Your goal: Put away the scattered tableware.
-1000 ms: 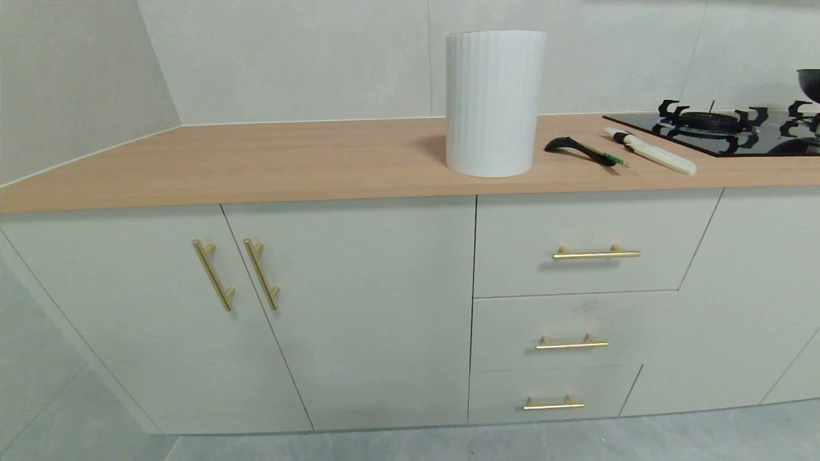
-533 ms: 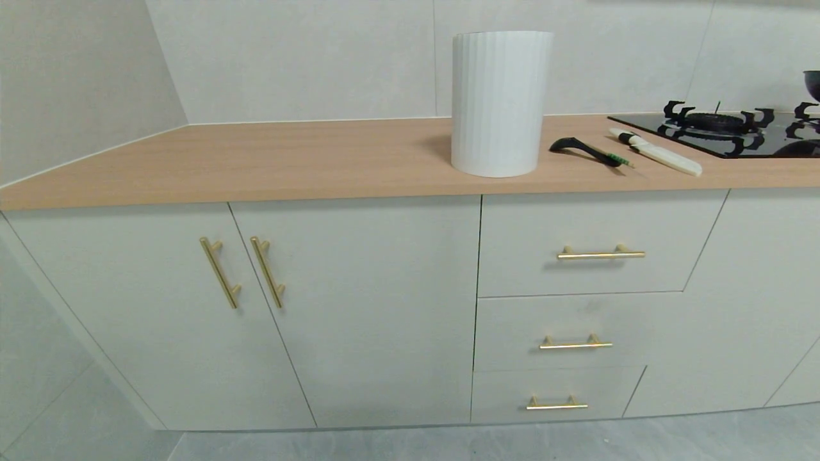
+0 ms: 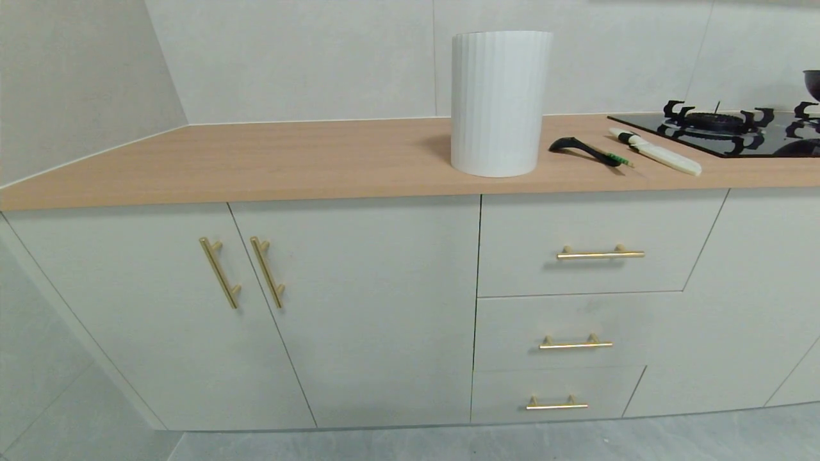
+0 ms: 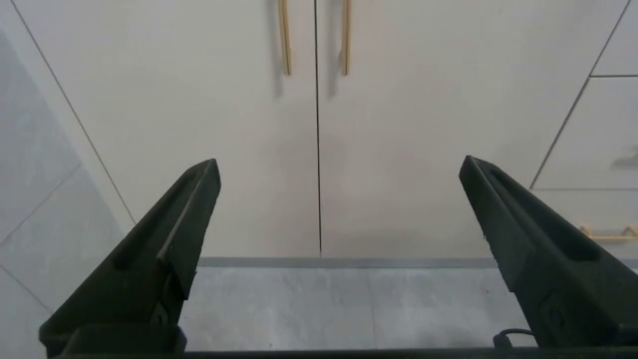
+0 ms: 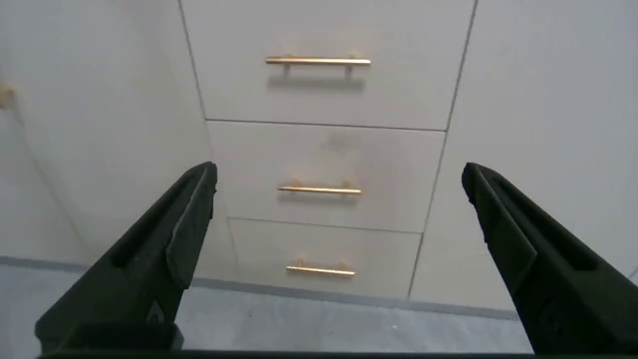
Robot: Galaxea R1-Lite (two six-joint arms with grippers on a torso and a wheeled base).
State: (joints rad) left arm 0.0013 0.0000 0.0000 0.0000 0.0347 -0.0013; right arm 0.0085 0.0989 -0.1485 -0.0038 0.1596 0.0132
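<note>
Head view: on the tabletop (image 3: 288, 160) a white holder (image 3: 496, 102) stands upright. Between it and the stove (image 3: 724, 131) lie a black utensil (image 3: 580, 148) and a white knife (image 3: 653, 152).

Left wrist view: the left claw (image 4: 339, 172) is released, before cabinet doors (image 4: 419, 130).

Right wrist view: the right claw (image 5: 339, 175) is released, before drawers (image 5: 329, 160).

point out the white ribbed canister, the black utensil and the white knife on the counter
white ribbed canister (image 3: 498, 105), head view, middle of its ribbed side
black utensil (image 3: 586, 151), head view, middle of its black handle
white knife (image 3: 655, 152), head view, midway along its pale length
</note>
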